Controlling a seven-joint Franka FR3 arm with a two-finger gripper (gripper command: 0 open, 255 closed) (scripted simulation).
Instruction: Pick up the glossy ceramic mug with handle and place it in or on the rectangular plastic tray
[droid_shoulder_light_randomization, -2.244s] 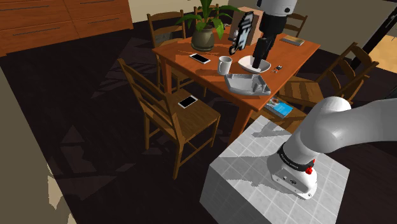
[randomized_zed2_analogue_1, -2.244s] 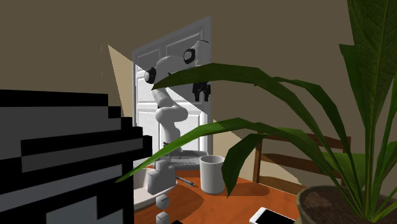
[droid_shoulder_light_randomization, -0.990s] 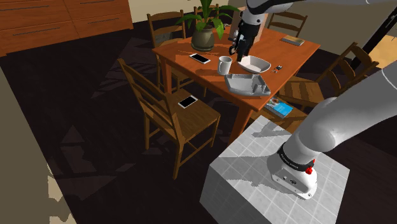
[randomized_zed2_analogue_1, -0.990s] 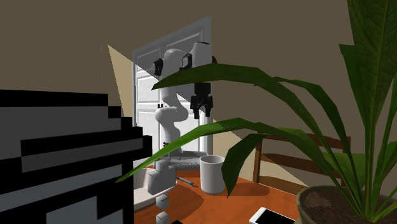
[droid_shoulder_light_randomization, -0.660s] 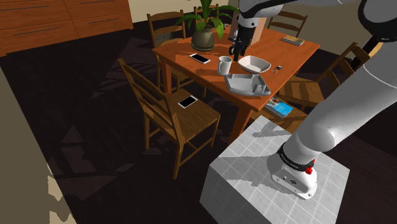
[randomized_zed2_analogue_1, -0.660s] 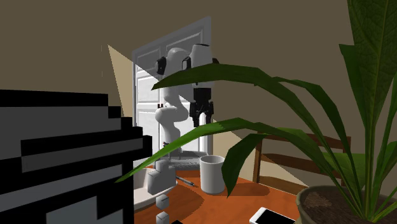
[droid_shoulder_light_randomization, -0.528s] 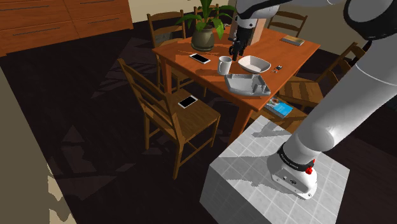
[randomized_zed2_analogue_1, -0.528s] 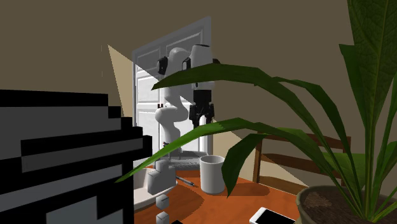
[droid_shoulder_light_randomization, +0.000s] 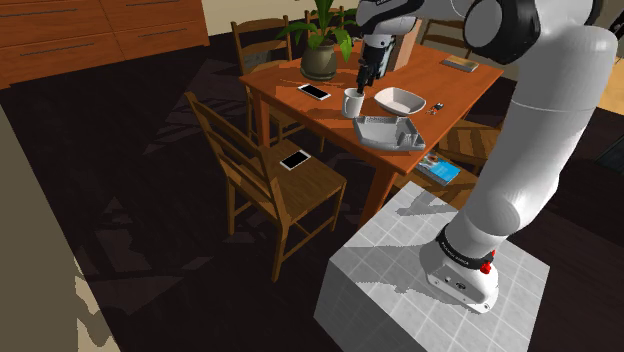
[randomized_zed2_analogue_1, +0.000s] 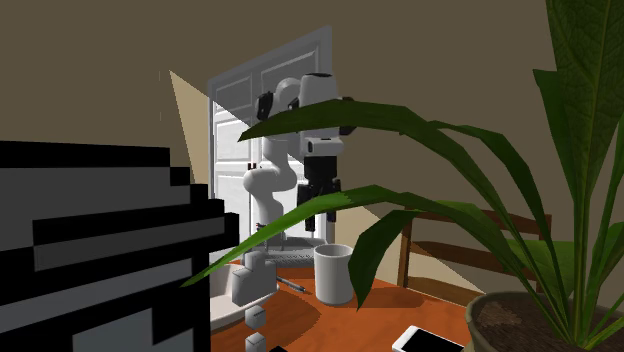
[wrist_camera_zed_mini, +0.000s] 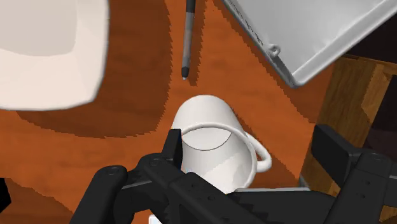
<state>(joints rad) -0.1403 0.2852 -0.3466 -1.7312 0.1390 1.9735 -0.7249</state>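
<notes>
My hand (wrist_camera_zed_mini: 253, 141) hangs open over the mug (wrist_camera_zed_mini: 210, 140), lined up to close around it. The tray (wrist_camera_zed_mini: 305, 32) lies near on the table (wrist_camera_zed_mini: 140, 95).

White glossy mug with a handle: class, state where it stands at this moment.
In the shoulder view the white glossy mug stands on the wooden table, left of the white bowl and the grey rectangular tray, directly under the black gripper.
</notes>
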